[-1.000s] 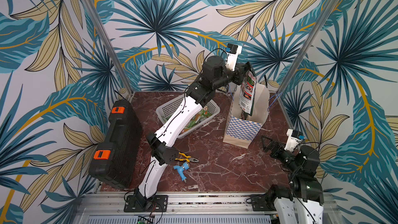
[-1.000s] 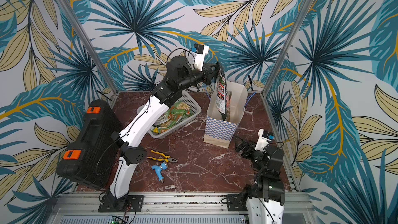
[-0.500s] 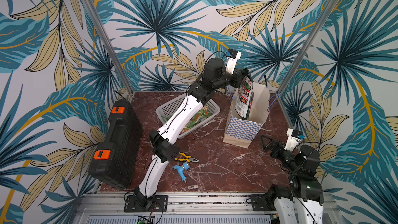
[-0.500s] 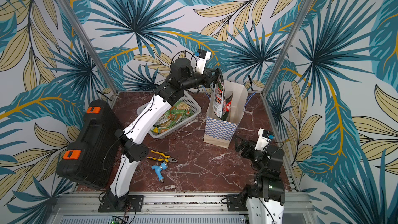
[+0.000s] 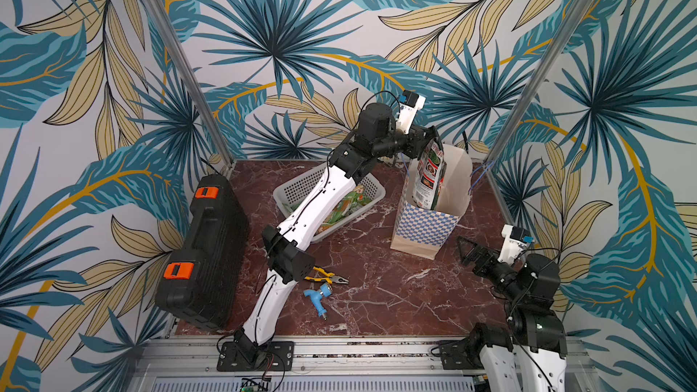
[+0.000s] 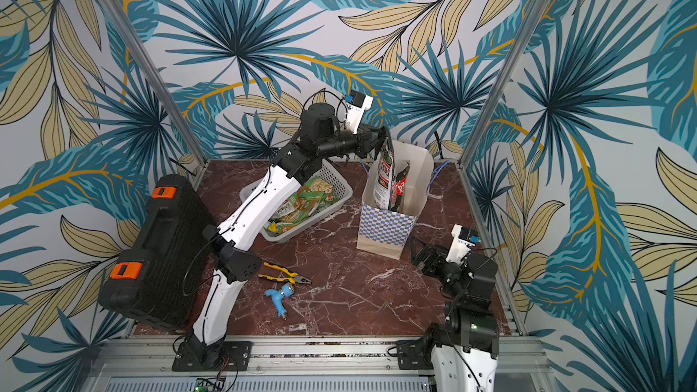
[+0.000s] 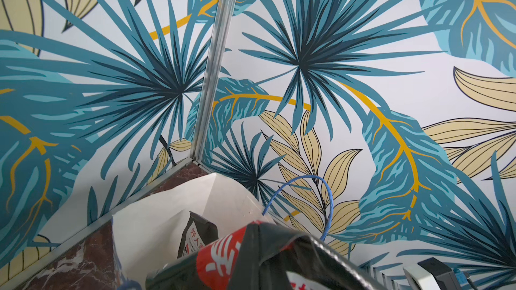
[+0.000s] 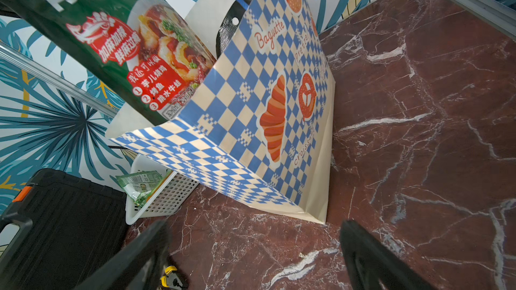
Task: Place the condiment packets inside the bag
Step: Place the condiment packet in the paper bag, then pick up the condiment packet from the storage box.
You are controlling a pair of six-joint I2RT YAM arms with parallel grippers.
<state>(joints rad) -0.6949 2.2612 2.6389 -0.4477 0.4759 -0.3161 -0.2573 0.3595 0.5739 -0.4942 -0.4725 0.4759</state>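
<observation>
Alignment: pinches dark packet [image 5: 430, 177] by its top edge in left gripper [image 5: 432, 137], hangs it long axis down, lower end inside bag [image 5: 422, 228]; shows right gripper [image 5: 466, 248] spread, well apart.

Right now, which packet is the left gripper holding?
The dark green packet, hanging upright from the left gripper, its lower end in the bag. The light green ones lie in the basket; a black one sits in the bag.
</observation>
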